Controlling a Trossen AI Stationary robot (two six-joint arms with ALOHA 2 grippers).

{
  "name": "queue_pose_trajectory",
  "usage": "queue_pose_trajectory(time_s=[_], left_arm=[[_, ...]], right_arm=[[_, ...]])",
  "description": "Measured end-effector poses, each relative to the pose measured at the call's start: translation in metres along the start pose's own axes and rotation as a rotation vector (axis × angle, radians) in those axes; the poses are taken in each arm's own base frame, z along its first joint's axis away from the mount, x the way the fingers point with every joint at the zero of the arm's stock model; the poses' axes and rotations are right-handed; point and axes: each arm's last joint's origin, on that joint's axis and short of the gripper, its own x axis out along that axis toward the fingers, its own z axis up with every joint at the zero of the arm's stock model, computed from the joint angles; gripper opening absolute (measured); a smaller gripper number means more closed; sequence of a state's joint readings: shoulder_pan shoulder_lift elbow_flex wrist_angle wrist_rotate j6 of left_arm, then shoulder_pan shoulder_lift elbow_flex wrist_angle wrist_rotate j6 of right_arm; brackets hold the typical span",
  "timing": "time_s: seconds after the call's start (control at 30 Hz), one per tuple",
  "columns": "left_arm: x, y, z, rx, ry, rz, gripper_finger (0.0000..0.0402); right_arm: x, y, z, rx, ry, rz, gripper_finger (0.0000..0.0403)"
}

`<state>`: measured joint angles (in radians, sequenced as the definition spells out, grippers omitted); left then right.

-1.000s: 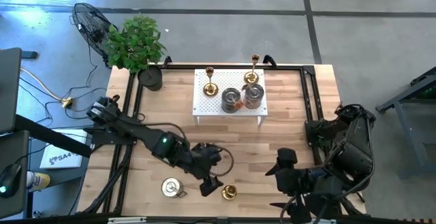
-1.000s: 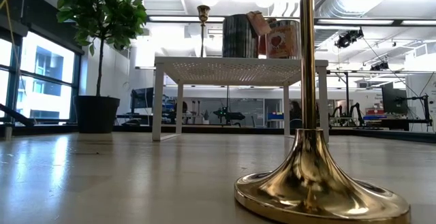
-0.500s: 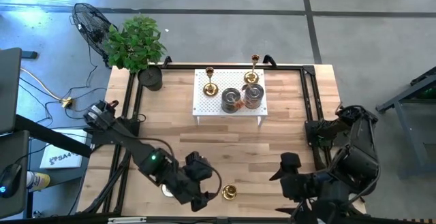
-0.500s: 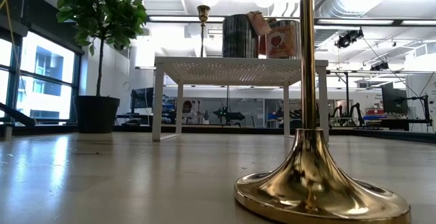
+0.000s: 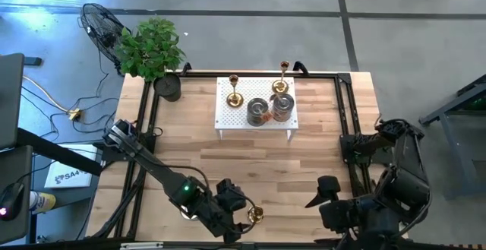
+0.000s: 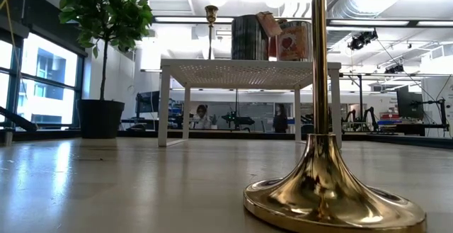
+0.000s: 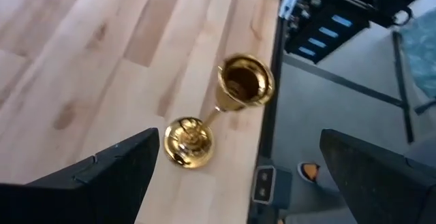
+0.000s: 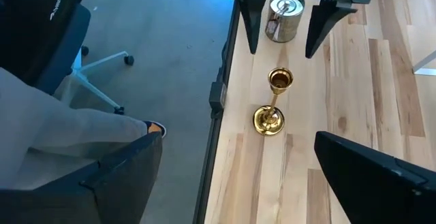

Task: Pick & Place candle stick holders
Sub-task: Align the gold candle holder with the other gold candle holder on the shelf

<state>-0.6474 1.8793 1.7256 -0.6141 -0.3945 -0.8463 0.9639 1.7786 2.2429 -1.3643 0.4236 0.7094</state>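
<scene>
1. Left pincer [image 5: 241, 218] hangs with jaws wide apart just beside the gold candle stick holder [image 5: 256, 215], which stands upright at the bench's [image 5: 319, 151] near edge.
2. Right pincer [image 5: 325, 191] waits apart too, holding nothing.
3. My worry: a finger nudging that slim stem could tip the holder over the edge, which looks very close.
4. Open wood lies toward the white rack [image 5: 228, 115]; a silver canister [image 8: 283, 11] stands nearby.
</scene>
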Motion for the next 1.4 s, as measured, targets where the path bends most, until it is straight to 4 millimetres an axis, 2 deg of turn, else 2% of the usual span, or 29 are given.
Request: queue_pose_trajectory(time_s=[0.1,0.33,0.6,0.87,1.4], left_arm=[[0.0,-0.002,0.0,-0.004,0.025,-0.037,0.0399],[-0.001,-0.008,0.006,-0.039,-0.046,-0.095,0.0399],[0.001,-0.003,0.008,-0.034,-0.098,-0.012,0.0399],[0.016,0.0,-0.002,0.006,-0.077,0.058,0.0399],[0.044,0.0,-0.009,0.007,-0.086,0.063,0.0399]], right_arm=[[0.0,0.0,0.0,-0.001,0.0,0.001,0.0378],[0.0,0.0,0.0,-0.004,-0.007,-0.007,0.0378],[0.0,0.0,0.0,-0.008,-0.007,-0.007,0.0378],[0.0,0.0,0.0,-0.013,-0.007,-0.007,0.0378],[0.0,0.0,-0.001,-0.026,-0.008,-0.013,0.0378]])
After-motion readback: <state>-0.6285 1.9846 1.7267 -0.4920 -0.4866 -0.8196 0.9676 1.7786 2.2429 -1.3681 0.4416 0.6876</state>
